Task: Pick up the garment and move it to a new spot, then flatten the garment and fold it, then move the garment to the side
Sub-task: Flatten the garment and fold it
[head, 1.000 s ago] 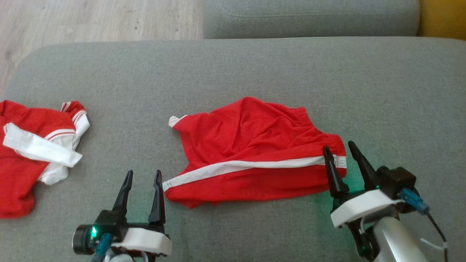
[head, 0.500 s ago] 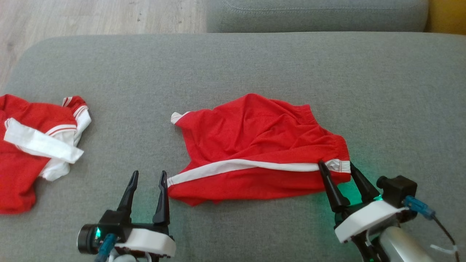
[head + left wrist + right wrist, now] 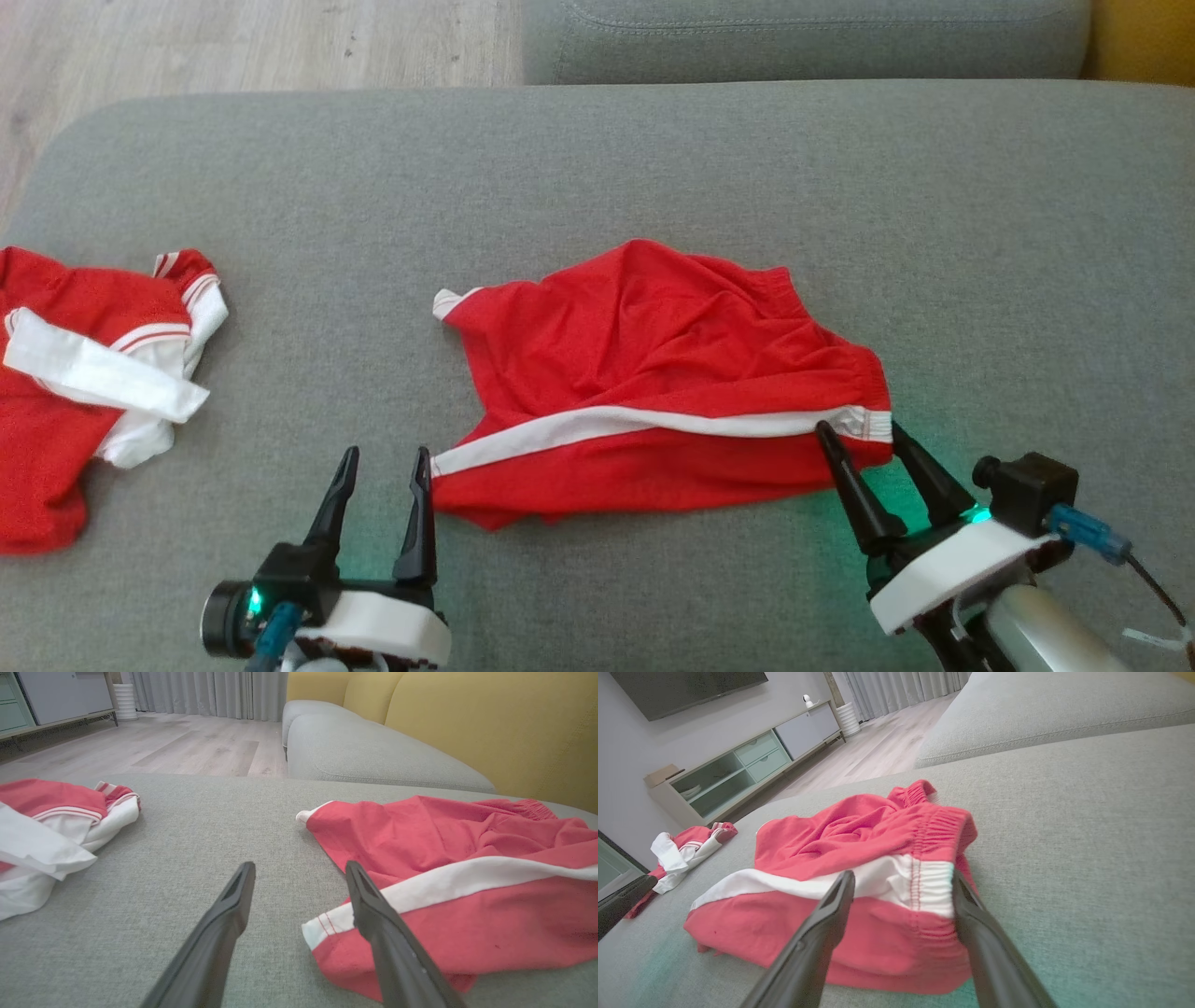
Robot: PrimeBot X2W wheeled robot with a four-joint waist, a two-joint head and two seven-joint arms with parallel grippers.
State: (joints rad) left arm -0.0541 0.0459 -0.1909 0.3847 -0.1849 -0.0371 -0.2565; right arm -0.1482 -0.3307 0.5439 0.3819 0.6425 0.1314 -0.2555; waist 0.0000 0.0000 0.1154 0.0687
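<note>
Straddles waistband of red shorts (image 3: 653, 373) with right tool (image 3: 859, 427) spread; holds left tool (image 3: 386, 453) spread beside hem. Risks pinching only, perhaps, the top layer, bunching fabric.

The garment (image 3: 653, 373) is thin red cloth, matt and creased, with a smooth white band and a puckered elastic waist. The sofa seat (image 3: 597, 177) under it is grey woven fabric, coarse and matt. The left tool (image 3: 386, 451) and right tool (image 3: 860, 427) each have 2 dark matt fingers (image 3: 224, 924), plastic by the look, on smooth white housings (image 3: 383, 630). The floor (image 3: 233, 42) is pale matt wood.
</note>
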